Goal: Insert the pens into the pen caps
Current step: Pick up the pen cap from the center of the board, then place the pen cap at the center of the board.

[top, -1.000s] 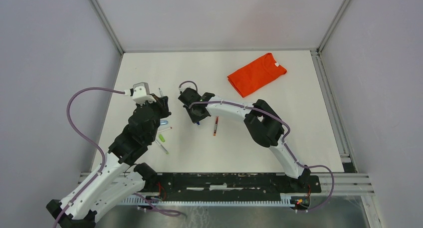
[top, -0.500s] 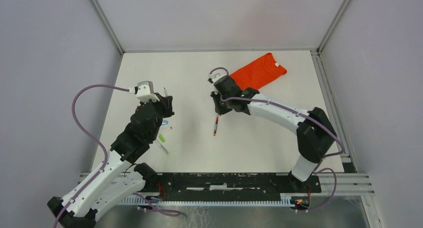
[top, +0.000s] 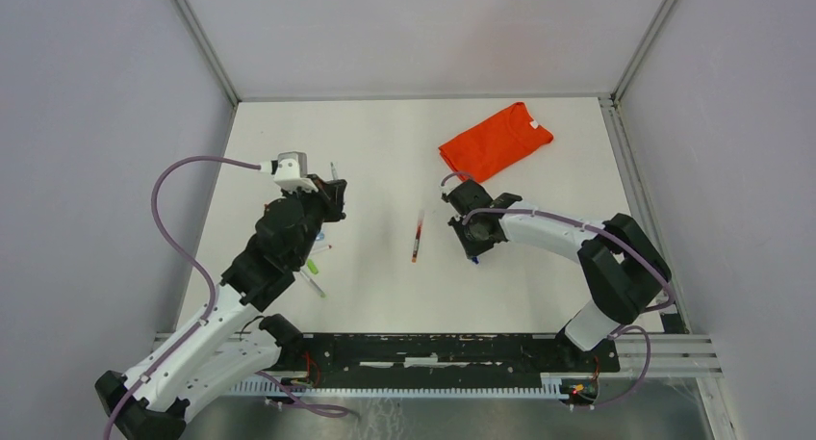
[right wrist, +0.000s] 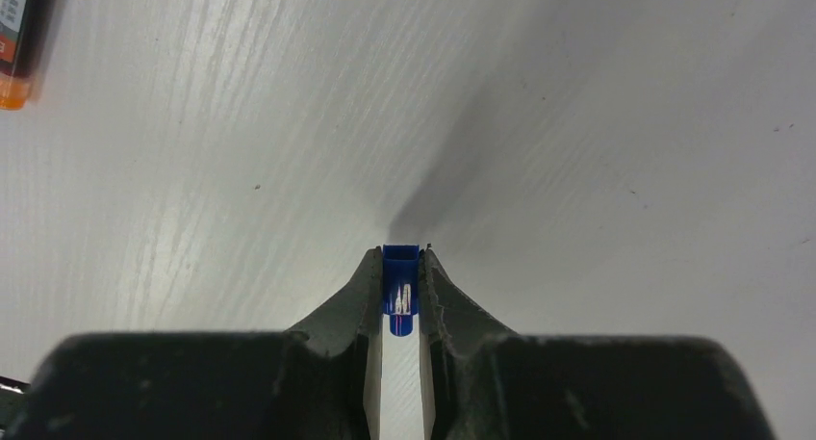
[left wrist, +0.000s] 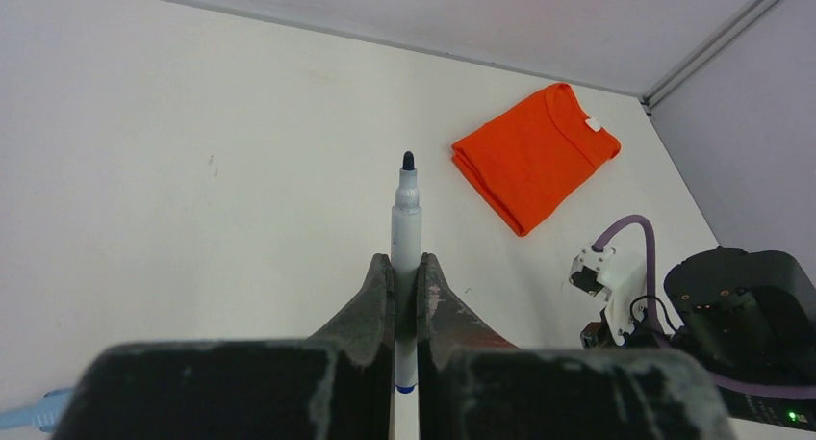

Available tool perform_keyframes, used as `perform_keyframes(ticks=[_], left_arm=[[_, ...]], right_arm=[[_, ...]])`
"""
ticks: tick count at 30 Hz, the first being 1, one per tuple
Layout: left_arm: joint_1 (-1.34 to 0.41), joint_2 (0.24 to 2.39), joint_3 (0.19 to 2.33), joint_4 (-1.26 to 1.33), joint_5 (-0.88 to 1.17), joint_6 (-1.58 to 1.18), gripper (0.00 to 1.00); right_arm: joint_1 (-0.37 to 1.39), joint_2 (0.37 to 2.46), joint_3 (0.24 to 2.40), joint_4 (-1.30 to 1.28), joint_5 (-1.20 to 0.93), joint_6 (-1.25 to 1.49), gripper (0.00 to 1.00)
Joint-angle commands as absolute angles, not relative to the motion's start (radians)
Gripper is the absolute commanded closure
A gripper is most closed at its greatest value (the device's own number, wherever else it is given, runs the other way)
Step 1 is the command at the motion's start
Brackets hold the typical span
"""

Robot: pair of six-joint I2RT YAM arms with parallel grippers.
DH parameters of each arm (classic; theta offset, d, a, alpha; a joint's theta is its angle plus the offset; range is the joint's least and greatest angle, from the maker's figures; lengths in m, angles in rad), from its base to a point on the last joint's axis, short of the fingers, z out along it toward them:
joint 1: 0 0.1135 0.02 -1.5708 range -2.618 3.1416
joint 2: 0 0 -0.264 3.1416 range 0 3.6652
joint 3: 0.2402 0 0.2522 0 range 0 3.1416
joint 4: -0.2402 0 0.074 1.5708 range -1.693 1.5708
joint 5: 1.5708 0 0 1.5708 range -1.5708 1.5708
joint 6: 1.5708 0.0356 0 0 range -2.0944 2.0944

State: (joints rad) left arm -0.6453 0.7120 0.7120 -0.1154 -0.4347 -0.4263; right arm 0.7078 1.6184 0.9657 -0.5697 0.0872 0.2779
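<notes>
Gripping an uncapped marker [left wrist: 406,219] by its barrel, tip fwd, L fingers [left wrist: 377,291] hang above the counter [top: 385,142] while R fingers [right wrist: 364,286] pinch a blue cap [right wrist: 400,288], red pen [top: 417,240] lying btwn arms

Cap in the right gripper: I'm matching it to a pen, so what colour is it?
The cap is blue; the right wrist view shows it best.

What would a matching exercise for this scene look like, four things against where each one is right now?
1. uncapped pen
2. blue cap
3. orange shirt
4. reddish pen

a. lying loose on the table between the arms
b. clamped in the right gripper
c. folded towards the table's far right
d. clamped in the left gripper

Pairs: 1-d, 2-b, 3-c, 4-a
</notes>
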Motion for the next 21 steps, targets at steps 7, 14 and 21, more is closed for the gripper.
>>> perform_keyframes(ticks=[7,14,21], left_arm=[[-0.642,0.738,0.73,-0.057,-0.4,-0.346,0.98],[-0.642,0.742,0.733,-0.056,-0.395,-0.338,0.98],[-0.642,0.749,0.739,-0.056,-0.384,-0.335,0.98]], right_arm=[[0.708,1.671,0.971,-0.598,0.046,0.24,0.84],[0.708,1.695,0.967,-0.627,0.084,0.233,0.79],[0.708,1.716,0.969,-0.672,0.078,0.209,0.69]])
